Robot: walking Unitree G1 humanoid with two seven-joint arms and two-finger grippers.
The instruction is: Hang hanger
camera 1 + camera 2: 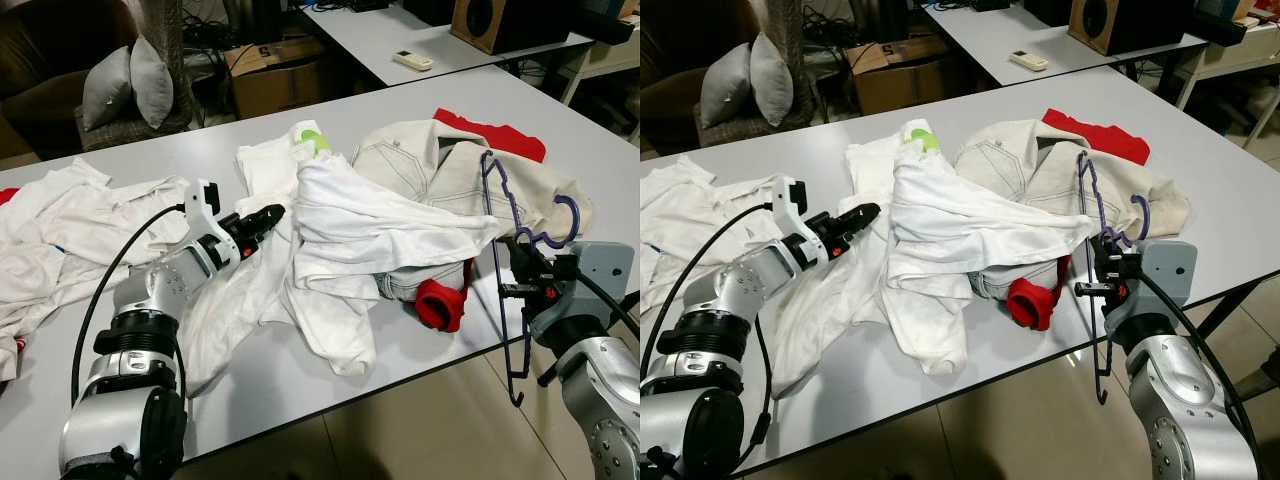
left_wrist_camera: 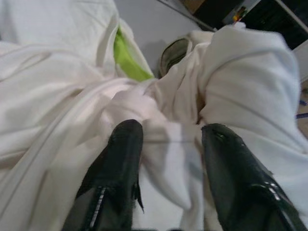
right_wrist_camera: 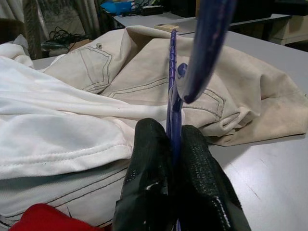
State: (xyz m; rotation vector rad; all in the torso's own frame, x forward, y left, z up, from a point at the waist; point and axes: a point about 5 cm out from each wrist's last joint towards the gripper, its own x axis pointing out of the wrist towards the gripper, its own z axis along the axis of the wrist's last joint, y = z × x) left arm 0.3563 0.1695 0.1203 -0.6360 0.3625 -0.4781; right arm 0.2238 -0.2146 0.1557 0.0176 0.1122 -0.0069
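A purple plastic hanger [image 1: 505, 265] stands upright at the table's near right edge, its hook [image 1: 562, 222] curling over beige trousers [image 1: 440, 165]. My right gripper [image 1: 528, 262] is shut on the hanger's neck; the wrist view has the purple bar [image 3: 173, 103] pinched between the black fingers [image 3: 149, 159]. A white shirt [image 1: 370, 225] lies crumpled mid-table. My left gripper [image 1: 268, 217] rests at the shirt's left edge, open, with its fingers [image 2: 120, 154] spread over white cloth [image 2: 163, 144].
More white garments [image 1: 60, 230] cover the table's left side, and a red cloth [image 1: 440, 303] sticks out at the near side of the clothes pile. A second table [image 1: 420, 30] with a remote [image 1: 412, 60], a cardboard box [image 1: 275, 70] and a cushioned chair [image 1: 125, 85] stand beyond.
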